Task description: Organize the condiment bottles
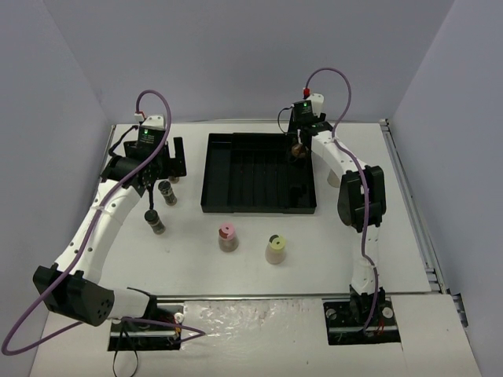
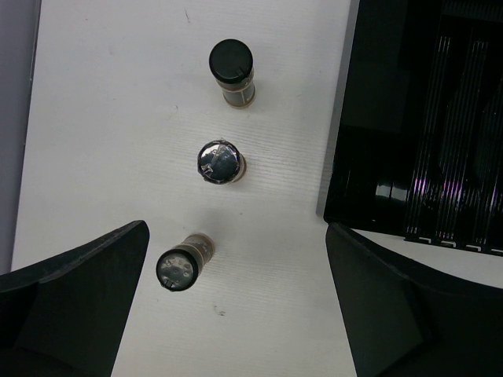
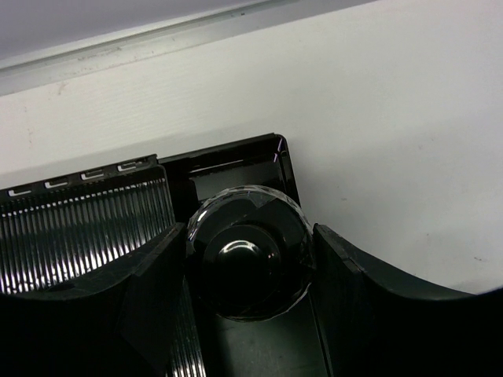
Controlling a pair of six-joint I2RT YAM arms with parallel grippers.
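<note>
Fingers (image 3: 145,290) of the right gripper (image 3: 247,236) are closed on the held bottle (image 3: 250,259), one pad on each side of its glossy dark cap with a faceted clear rim, so the cap fills the gap between them. This bottle sits at the far right corner of the black ribbed tray (image 3: 86,228), inside the narrow end section by the tray's wall; whether its base rests on the tray floor cannot be told. Fingers (image 2: 75,298) of the left gripper (image 2: 236,232) stand wide apart and hold nothing, hanging above the white table (image 2: 118,118) just left of the tray. Between and beyond them three dark-filled bottles stand in a row, each apart from the next: the nearest dark bottle (image 2: 182,265) is just beside the finger on the left of the wrist view without touching it, the middle dark bottle (image 2: 220,161) is beyond the fingertips, and the farthest dark bottle (image 2: 232,71) is well past them. Nearer the arm bases, in front of the tray, the pink-capped bottle (image 1: 228,237) and the yellow-capped bottle (image 1: 276,249) stand upright side by side, apart from each other and from both grippers
</note>
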